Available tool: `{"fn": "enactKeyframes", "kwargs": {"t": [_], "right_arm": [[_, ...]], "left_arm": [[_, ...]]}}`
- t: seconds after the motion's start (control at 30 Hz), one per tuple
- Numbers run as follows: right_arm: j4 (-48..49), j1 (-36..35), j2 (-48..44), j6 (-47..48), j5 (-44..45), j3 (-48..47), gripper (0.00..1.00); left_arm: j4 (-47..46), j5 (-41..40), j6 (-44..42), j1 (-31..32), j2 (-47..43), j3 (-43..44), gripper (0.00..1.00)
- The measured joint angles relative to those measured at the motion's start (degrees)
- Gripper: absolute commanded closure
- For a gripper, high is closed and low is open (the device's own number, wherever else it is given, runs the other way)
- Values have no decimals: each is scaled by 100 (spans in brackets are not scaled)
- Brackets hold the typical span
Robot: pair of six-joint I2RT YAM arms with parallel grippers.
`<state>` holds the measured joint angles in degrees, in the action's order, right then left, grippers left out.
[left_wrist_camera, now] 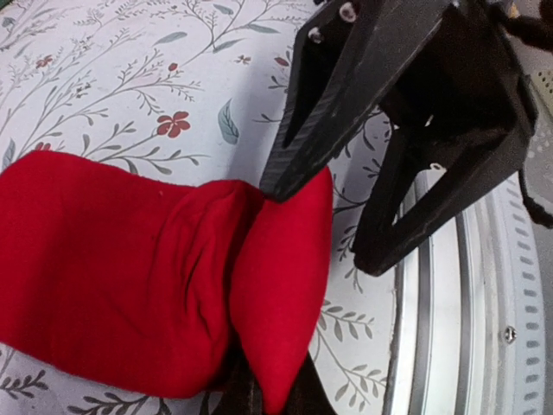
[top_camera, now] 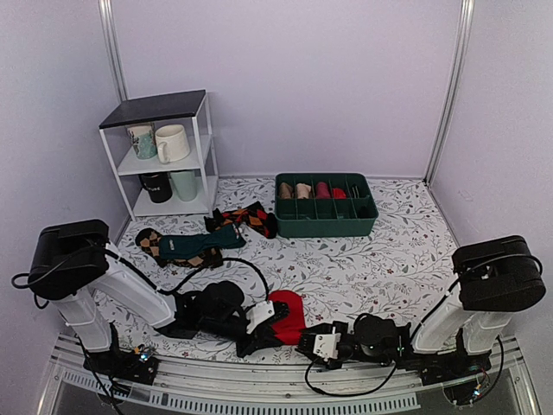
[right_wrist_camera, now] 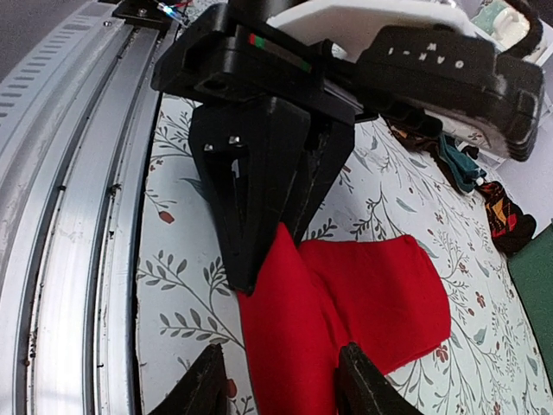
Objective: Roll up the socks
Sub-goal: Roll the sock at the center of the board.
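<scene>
Here, the socks point(top_camera: 289, 316) lie on the bench point(top_camera: 389, 259) well to the near side of the green tray point(top_camera: 327, 226), by the front rail. Their near end is turned over into one thick fold, and the rest of the fabric lies flat. The left gripper point(left_wrist_camera: 266, 399) is closed on that fold. The right gripper point(right_wrist_camera: 285, 385) stands with jaws apart, one either side of the same fold, not visibly pressing it. Judged progress: early. Only a first turn is formed; most of the length is not yet rolled, and no finished bundle exists.
</scene>
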<state>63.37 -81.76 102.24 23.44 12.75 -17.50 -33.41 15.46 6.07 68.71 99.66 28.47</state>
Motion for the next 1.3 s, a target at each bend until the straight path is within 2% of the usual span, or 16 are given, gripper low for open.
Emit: {"fn": "enactKeyframes", "kwargs": {"t": [0.2, 0.37, 0.4, 0.53, 0.67, 0.8, 1.0, 1.3], "right_arm": [[-48, 0, 361, -55, 190, -146, 56], [-140, 0, 393, -157, 214, -210, 60], [-151, 0, 393, -199, 214, -210, 59], [-166, 0, 393, -367, 317, -216, 46], [-173, 0, 382, -415, 608, -249, 42], [-302, 0, 199, -319, 699, -175, 43], [-389, 0, -400, -286, 354, 44, 47], [-570, 92, -247, -289, -140, -155, 49]], "left_arm": [[-17, 39, 0, -4, 13, 0, 100], [-17, 46, 0, -11, 13, 4, 100], [-17, 52, 0, -11, 15, 4, 100], [-22, 87, 0, -11, 50, 31, 100], [-22, 96, 0, -11, 50, 37, 100], [-22, 103, 0, -11, 57, 42, 100], [-31, 114, 0, -11, 70, 44, 100], [-24, 138, -2, -11, 79, 66, 100]]}}
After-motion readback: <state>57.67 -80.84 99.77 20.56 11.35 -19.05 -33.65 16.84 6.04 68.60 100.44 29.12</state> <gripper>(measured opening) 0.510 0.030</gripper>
